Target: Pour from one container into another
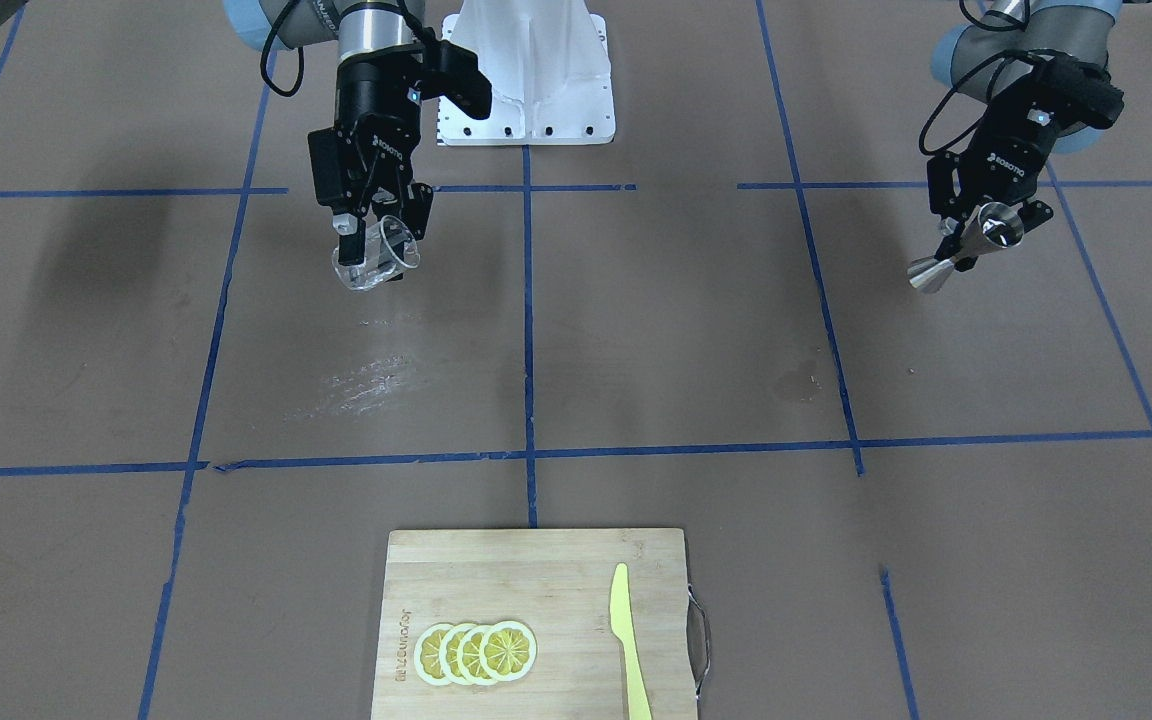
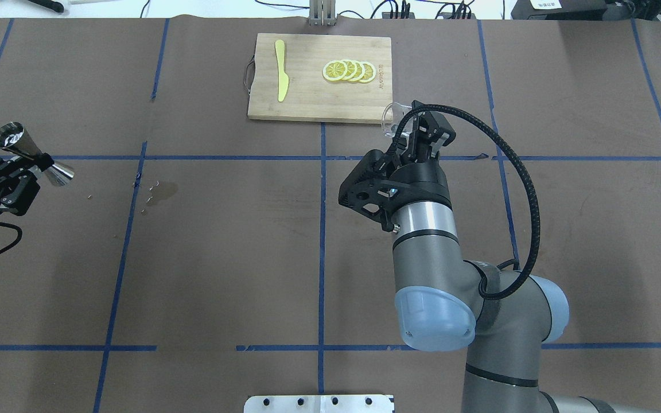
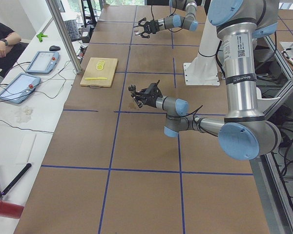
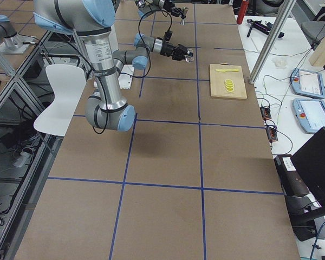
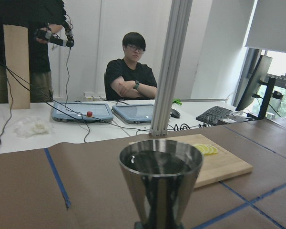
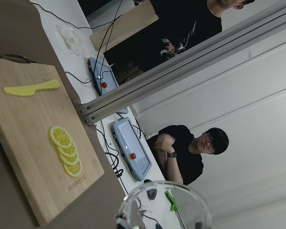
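Note:
A steel jigger (image 1: 968, 243) hangs above the table on the robot's left side, with my left gripper (image 1: 964, 238) shut on its narrow waist. In the overhead view the jigger (image 2: 32, 154) tilts, its wide mouth toward the far left. The left wrist view shows the jigger (image 5: 160, 177) close up, its inside dark. My right gripper (image 1: 372, 238) is shut on a clear glass cup (image 1: 377, 262), tipped and held above the table. The cup's rim (image 2: 392, 116) pokes out past the right gripper (image 2: 412, 136) near the board's corner. The glass rim (image 6: 163, 206) looks empty.
A wooden cutting board (image 1: 526, 572) lies at the table's far edge from the robot, carrying lemon slices (image 1: 476, 652) and a yellow knife (image 1: 627, 640). A pale wet smear (image 1: 366, 385) marks the brown paper below the cup. The white robot base plate (image 1: 526, 95) sits between the arms.

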You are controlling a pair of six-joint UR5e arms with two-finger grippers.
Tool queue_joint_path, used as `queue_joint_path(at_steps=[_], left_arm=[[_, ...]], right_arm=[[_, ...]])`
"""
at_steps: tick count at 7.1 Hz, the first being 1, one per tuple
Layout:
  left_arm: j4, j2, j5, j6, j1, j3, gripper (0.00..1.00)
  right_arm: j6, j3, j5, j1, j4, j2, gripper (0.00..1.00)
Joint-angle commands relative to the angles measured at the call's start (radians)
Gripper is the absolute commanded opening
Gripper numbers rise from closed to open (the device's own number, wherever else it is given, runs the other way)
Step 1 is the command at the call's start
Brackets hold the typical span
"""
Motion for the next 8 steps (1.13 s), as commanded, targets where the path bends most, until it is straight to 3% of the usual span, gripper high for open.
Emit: queue_joint_path(at_steps=[1, 2, 6, 8], left_arm=[[-0.001, -0.002, 0.133, 0.001, 0.052, 0.029, 0.0], [-0.001, -0.002, 0.175, 0.001, 0.097, 0.035, 0.0], [0.001, 0.002, 0.197, -0.034, 0.134, 0.104, 0.0], [0.001, -0.005, 0.314, -0.063, 0.201, 0.109, 0.0]], right_arm=[[0.0, 0.0, 0.0, 0.0, 0.0, 0.0, 0.0], [0.0, 0.0, 0.0, 0.0, 0.0, 0.0, 0.0], [0.0, 0.0, 0.0, 0.0, 0.0, 0.0, 0.0], [0.0, 0.0, 0.0, 0.0, 0.0, 0.0, 0.0]])
